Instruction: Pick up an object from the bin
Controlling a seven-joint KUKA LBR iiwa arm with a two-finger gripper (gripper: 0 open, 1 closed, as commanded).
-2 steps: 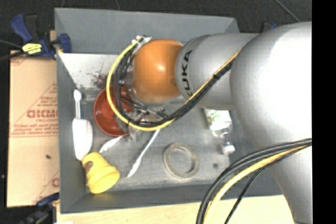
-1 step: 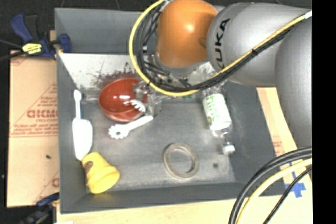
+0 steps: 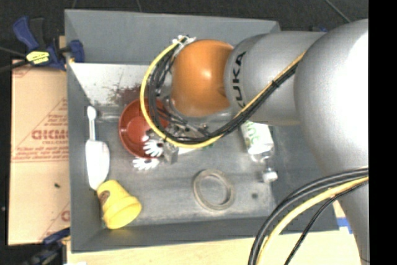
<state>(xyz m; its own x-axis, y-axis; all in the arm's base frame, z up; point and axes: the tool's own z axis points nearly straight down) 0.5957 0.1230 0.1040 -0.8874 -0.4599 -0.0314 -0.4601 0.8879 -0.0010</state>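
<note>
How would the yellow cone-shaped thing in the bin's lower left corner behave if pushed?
The yellow cone-shaped thing lies on its side, so it would probably roll in a curve. It looks like smooth plastic: likely light, stiff, perhaps slippery.

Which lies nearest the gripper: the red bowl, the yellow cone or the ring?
The red bowl, right beside the gripper; the yellow cone and the ring lie apart.

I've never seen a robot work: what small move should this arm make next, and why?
Probably a short descent. The gripper sits at the right rim of the red bowl, right beside two small white toothed pieces. Those lie nearest, while the ring and yellow cone lie farther off.
</note>
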